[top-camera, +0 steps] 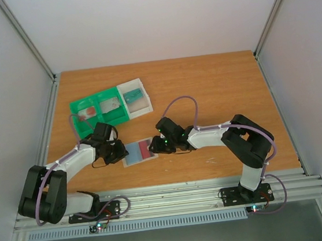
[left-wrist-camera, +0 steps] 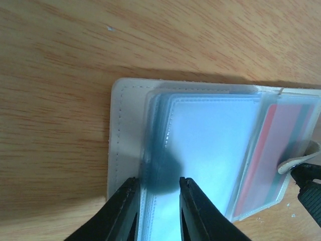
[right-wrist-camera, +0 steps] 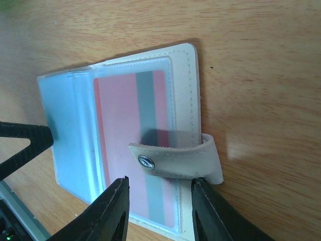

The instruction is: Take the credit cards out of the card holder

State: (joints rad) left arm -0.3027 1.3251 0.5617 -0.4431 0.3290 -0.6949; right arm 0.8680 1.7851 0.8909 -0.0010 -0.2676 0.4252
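Now the red card (right-wrist-camera: 115, 130) lies on the card holder's (top-camera: 131, 154) right, nearest the right gripper (right-wrist-camera: 160, 183), open and empty

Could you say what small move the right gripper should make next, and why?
Probably ease the right gripper down and close on the red card's near edge: its open jaws straddle that card, still in the card holder's sleeve, under the tab.

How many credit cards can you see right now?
4. In the tray: a white-and-red card, a grey card, a teal card, one per compartment. A red card sits in the card holder. More may hide in its sleeves.
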